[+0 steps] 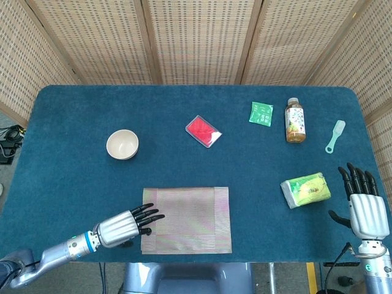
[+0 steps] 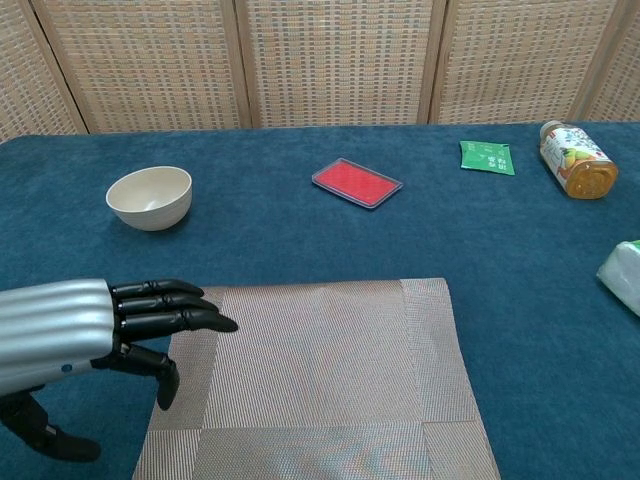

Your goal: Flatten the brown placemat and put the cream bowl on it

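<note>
The brown placemat [image 1: 187, 219] [image 2: 320, 375] lies flat at the table's front middle. The cream bowl [image 1: 122, 144] [image 2: 150, 197] stands upright at the left, well apart from the mat and from both hands. My left hand [image 1: 122, 225] [image 2: 110, 325] is open, fingers stretched out flat, with its fingertips [image 1: 153, 214] over the mat's left edge. It holds nothing. My right hand [image 1: 365, 211] is open at the table's front right corner, palm down, fingers spread; only the head view shows it.
A red flat case [image 1: 203, 131] lies behind the mat. A green sachet [image 1: 261, 114], a drink bottle [image 1: 294, 120] and a pale green scoop [image 1: 335, 136] sit at the back right. A yellow-green packet [image 1: 306, 190] lies beside my right hand.
</note>
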`<state>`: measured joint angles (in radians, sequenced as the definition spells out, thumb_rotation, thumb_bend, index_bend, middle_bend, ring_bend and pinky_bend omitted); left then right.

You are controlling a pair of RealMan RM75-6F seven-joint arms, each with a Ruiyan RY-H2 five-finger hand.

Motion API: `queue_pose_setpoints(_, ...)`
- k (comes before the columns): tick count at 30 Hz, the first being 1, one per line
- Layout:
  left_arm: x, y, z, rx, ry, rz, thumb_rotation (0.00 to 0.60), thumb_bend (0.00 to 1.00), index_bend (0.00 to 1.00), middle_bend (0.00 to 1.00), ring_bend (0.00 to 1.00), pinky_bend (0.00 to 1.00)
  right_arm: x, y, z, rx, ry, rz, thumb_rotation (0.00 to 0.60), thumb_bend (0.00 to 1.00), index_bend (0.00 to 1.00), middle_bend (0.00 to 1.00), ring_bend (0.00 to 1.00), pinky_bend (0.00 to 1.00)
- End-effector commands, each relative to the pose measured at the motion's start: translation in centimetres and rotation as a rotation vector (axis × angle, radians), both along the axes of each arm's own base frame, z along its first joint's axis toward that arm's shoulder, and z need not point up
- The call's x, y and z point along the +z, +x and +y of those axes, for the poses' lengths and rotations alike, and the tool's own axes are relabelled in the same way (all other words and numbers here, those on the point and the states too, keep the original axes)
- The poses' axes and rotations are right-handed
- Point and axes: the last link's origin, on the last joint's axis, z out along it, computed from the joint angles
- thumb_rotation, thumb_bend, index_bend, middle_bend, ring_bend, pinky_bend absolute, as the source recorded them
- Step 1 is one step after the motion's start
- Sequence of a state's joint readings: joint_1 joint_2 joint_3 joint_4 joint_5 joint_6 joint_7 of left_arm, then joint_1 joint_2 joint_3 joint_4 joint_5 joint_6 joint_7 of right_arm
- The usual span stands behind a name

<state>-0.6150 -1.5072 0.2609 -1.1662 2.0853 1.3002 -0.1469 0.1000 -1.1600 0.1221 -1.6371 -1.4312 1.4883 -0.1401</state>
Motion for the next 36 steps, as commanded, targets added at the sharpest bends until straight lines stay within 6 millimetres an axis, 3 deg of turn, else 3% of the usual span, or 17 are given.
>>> queue_pose_setpoints(1,-0.6,-0.1,-0.5,-0.028,-0.004,0.006,0.600,0.14,0.43,0.00,0.00,0.00,0.0,0.0,0.0,-0.001,-0.001,-0.001,0.600,0.00,0.00,0.00,0.00,0.00)
queue_pose_setpoints(12,-1.9,-0.7,-1.4,-0.050,-0.028,0.056,0.600,0.20,0.44,0.00,0.00,0.00,0.3,-0.1,0.1,-0.005,-0.006,-0.007,0.600,0.00,0.00,0.00,0.00,0.00)
queue_pose_setpoints(36,-3.8,0.3,-1.4,-0.045,-0.047,0.056,0.600,0.30,0.46,0.00,0.00,0.00,0.8,-0.3,0.1,-0.010,-0.019,-0.017,0.600,0.00,0.00,0.00,0.00,0.00)
